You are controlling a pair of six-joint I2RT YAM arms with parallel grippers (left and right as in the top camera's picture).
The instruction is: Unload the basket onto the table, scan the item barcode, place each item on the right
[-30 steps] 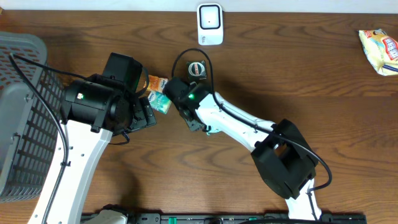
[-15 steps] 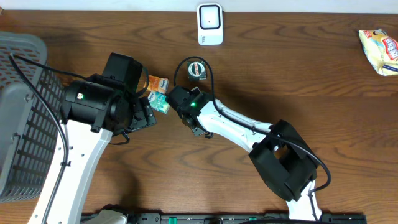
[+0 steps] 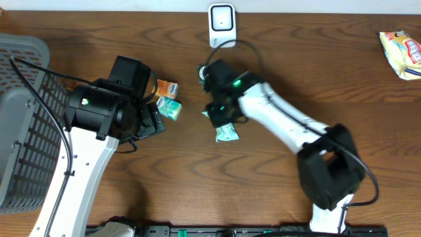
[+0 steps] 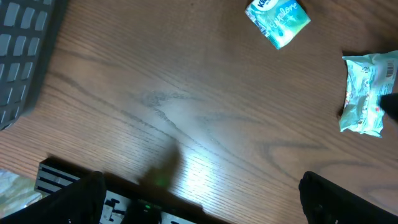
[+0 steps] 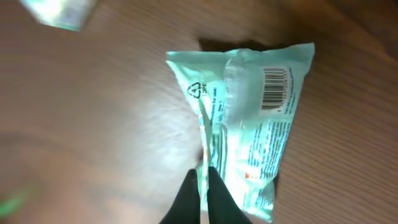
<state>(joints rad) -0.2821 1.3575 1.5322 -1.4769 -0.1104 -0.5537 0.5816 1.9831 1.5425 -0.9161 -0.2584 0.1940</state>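
Right tool point(image 5: 202, 186) pinched shut on packet point(image 5: 249, 118) seam, middle of counter point(image 3: 197, 187), near side of scanner point(image 3: 222, 25). Seam grip leaves barcode point(image 5: 275, 87) uncovered, probably for presenting to scanner. Left tool point(image 3: 148, 122) gaping wide, empty, off left.

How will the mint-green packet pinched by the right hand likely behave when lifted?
Probably floppy: the packet is creased soft film, and the right hand pinches only a thin fold, so it may sag or swing. Likely light for its size: a thin edge pinch seems to hold it. The glossy wrap looks slippery, so it could slide out.
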